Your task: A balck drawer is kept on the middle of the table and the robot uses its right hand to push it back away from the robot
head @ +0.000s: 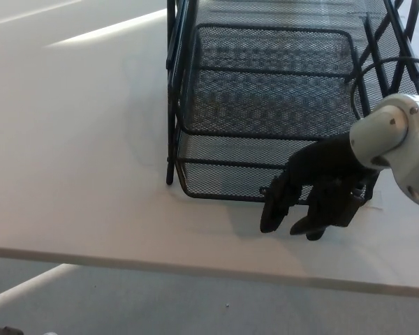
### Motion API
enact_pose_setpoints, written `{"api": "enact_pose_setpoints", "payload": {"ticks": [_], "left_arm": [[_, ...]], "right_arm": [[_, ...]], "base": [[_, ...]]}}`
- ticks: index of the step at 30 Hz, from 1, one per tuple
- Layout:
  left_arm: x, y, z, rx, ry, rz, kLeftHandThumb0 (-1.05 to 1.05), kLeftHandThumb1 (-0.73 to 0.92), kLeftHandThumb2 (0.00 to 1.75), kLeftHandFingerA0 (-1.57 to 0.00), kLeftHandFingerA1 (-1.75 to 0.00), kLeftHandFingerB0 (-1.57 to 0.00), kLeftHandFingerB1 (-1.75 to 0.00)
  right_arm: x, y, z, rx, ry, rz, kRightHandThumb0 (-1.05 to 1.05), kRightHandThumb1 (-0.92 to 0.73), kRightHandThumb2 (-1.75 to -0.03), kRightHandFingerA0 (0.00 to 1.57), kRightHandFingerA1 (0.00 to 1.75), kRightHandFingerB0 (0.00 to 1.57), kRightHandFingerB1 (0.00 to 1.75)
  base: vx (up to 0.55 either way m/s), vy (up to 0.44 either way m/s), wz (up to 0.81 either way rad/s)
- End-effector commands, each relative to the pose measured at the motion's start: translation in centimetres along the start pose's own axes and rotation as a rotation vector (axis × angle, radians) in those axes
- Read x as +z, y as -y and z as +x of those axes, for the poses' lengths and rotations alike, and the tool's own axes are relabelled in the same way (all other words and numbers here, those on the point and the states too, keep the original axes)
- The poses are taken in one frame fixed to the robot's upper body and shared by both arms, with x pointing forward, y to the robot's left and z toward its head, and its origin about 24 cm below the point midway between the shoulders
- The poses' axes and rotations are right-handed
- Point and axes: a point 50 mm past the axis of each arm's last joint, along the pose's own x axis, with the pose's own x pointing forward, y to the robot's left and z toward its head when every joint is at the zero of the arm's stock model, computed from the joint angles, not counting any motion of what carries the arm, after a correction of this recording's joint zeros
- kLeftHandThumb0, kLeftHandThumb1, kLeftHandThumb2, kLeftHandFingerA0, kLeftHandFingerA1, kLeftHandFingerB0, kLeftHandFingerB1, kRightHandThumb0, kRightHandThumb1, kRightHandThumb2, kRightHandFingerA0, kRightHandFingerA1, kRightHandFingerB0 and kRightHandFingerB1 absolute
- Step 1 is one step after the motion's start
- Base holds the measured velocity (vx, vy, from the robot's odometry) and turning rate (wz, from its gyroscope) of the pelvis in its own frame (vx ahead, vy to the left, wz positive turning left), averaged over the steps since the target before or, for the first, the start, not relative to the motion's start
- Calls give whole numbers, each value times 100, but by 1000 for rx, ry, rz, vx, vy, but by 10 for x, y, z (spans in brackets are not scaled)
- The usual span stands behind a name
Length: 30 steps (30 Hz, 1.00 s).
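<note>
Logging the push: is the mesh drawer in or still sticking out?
Nearly in: the black mesh drawer front sits just ahead of the frame posts, with the right hand against it.

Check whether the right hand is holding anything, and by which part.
Nothing is held: the right hand rests against the black drawer's front edge, not gripping it.

We note the drawer (265, 105) is black wire mesh on a thin metal frame, matt. The worktop (70, 153) is white, smooth, with a soft sheen. The right hand (314, 192) is matt black, its wrist shell smooth pale grey.
</note>
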Motion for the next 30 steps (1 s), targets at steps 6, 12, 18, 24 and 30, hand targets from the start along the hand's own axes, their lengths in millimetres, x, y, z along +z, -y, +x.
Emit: {"api": "enact_pose_setpoints", "payload": {"ticks": [6,12,18,24,30], "left_arm": [[-3,-1,-2,-2,-6,13,-54,73,62,-54,-40,-36,-34],[-4,-1,-3,-2,-4,26,-62,62,89,-47,-53,-30,-46],[-4,0,-2,-4,-5,18,-55,73,62,-52,-40,-36,-34],[-6,0,-3,-9,-5,-1,-55,73,62,-54,-40,-35,-33],[-5,-2,-3,-3,-3,4,-55,73,62,-51,-40,-34,-33]], "right_arm": [[-1,12,-8,-48,-3,-18,-53,-73,-65,55,44,38,37],[-1,7,-8,-36,5,-18,-53,-72,-65,54,44,38,37],[13,-15,-14,5,46,-123,-52,-76,-64,51,41,37,35],[44,-51,-31,80,163,-244,-49,-80,-64,52,41,40,35],[67,-81,-57,134,301,-327,-48,-80,-64,55,42,40,35]], "base": [[0,0,0],[0,0,0],[0,0,0],[0,0,0],[0,0,0]]}}
